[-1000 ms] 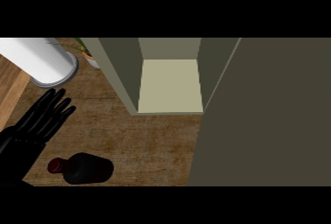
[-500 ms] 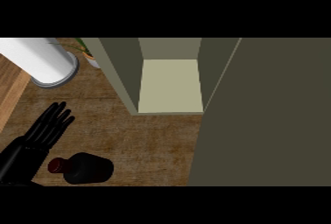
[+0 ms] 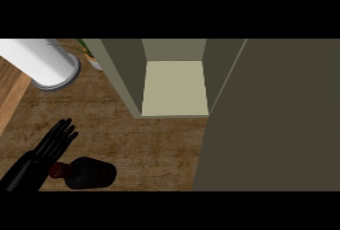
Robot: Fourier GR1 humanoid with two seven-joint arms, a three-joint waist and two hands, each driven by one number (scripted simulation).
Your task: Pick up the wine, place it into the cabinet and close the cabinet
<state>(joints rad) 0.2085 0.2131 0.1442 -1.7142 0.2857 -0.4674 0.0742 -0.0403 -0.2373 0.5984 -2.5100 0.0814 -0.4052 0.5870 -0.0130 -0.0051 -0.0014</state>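
The wine (image 3: 88, 173), a dark bottle with a red cap, sits on the counter (image 3: 149, 146) at the view's lower left, well apart from the cabinet (image 3: 126, 76). From this steep angle it cannot be told whether it stands upright or lies on its side; the cap shows at the left of the dark body. The left hand (image 3: 49, 146) comes in from the lower left corner with its fingers straight and close together, pointing up the counter and holding nothing. Its lower edge lies just beside the cap, and contact cannot be confirmed. The hand seems to be lined up next to the neck so that the fingers can curl round the bottle, so the pick-up looks only about to begin. The cabinet is open, its pale shelf (image 3: 174, 87) bare and facing the counter, ready to take the bottle. The door (image 3: 279, 117) is swung out as a wide dark panel filling the right of the view, which leaves a path from the bottle to the shelf. A white cylinder (image 3: 40, 60) and a plant (image 3: 86, 48) stand at the upper left, away from that path. The right hand does not show, so its state cannot be told.
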